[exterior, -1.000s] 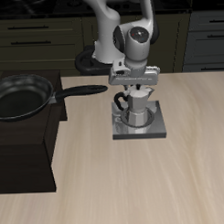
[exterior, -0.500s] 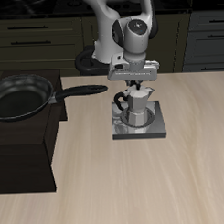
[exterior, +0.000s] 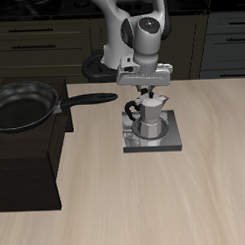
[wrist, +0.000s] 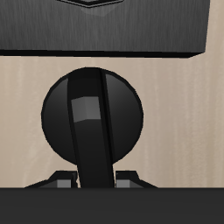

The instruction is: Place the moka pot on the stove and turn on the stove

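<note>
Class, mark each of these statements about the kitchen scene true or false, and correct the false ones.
1. The moka pot stands on the stove. True.
2. The frying pan sits on the stove. False: it rests on the black cabinet, apart from the stove.
3. The gripper is above the moka pot. True.
4. The moka pot lies tipped on its side. False: it stands upright.
5. The gripper is holding the frying pan's handle. False: it is over the pot, away from the pan.
</note>
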Available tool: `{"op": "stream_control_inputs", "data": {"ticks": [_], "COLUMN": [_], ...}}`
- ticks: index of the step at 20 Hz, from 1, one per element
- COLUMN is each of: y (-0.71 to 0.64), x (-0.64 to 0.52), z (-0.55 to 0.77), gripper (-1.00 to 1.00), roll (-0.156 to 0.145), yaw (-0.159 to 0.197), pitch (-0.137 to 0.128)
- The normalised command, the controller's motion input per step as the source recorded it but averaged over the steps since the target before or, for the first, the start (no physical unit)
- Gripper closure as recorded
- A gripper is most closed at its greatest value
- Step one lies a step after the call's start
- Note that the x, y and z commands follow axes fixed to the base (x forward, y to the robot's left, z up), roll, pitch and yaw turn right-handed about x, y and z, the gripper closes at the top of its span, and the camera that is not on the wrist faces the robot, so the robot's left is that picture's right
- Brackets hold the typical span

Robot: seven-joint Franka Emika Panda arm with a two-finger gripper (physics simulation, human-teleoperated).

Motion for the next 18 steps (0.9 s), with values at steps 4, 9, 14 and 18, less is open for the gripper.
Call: {"op": "stream_control_inputs", "data": {"ticks": [4,9,14,18], "y": [-0.08,-0.12,-0.26,-0.23], "x": [0.11,0.07,0.08,0.11], "z": [0.08,0.09,0.20,0.26], "gripper": [1.00,1.00,1.00,1.00], "roll": [0.000,-0.010,-0.030,-0.022], "yaw": [0.011,0.017,0.024,0.036], "pitch": [0.000,-0.013,-0.026,-0.048]}}
